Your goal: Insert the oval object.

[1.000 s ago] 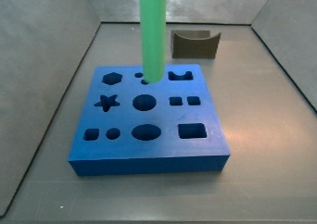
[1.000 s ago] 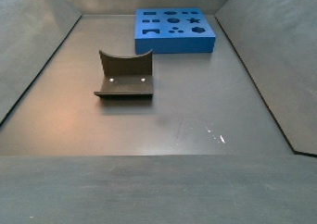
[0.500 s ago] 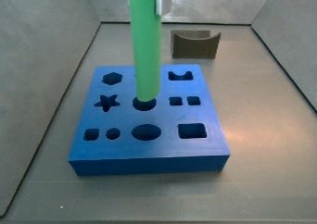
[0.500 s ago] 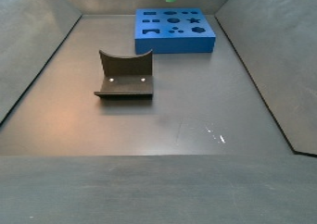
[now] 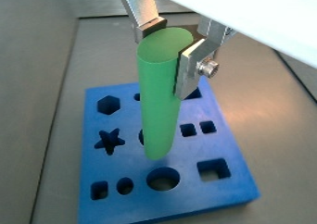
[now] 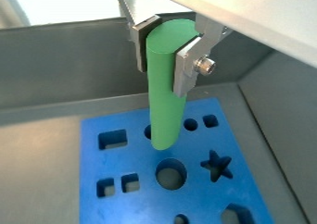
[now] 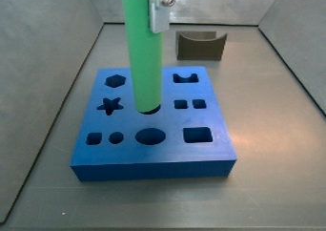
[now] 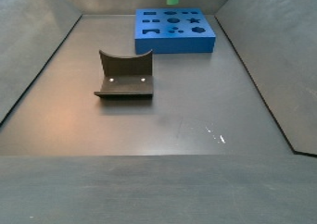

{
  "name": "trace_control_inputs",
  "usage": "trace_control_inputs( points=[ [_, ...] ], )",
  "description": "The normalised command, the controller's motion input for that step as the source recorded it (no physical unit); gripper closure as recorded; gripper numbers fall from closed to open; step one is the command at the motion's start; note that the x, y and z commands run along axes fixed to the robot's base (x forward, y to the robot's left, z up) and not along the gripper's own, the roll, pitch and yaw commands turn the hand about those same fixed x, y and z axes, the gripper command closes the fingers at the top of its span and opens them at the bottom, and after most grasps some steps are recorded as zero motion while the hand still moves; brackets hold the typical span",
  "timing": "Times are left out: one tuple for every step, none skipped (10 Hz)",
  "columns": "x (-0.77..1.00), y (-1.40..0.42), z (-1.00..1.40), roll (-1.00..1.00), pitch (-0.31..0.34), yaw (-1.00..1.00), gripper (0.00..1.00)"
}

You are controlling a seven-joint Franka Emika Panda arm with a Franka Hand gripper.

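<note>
The silver two-finger gripper [image 5: 173, 44] pinches the top of the long bright green oval rod [image 5: 158, 93], held upright above the blue block with shaped holes [image 7: 159, 115]. Its lower end hangs at the block's central round hole. Best to keep it vertical, match the oval outline, and lower gently.

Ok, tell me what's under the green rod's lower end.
The rod, held upright by the gripper, hangs over the blue block near its middle round hole. In a side view the rod's tip hides that hole; whether it has entered can't be told.
</note>
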Motion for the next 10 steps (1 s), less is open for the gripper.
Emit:
trace_control_inputs(
  points=[
    [0.0, -0.15, -0.14, 0.12, 0.0, -0.93, 1.0],
    [0.0, -0.15, -0.12, 0.12, 0.0, -0.94, 1.0],
    [0.0, -0.15, -0.11, 0.12, 0.0, -0.94, 1.0],
    [0.0, -0.14, -0.12, 0.12, 0.0, -0.95, 1.0],
    [0.0, -0.12, -0.12, 0.12, 0.0, -0.96, 1.0],
    [0.0, -0.13, -0.09, 0.1, 0.0, -0.95, 1.0],
    [0.21, -0.35, -0.16, 0.0, 0.0, -0.71, 1.0],
    [0.0, -0.05, -0.18, 0.0, 0.0, -0.17, 1.0],
    [-0.15, 0.0, -0.16, 0.02, -0.039, 0.0, 1.0],
    [-0.01, -0.02, -0.26, -0.01, -0.037, -0.04, 1.0]
  ],
)
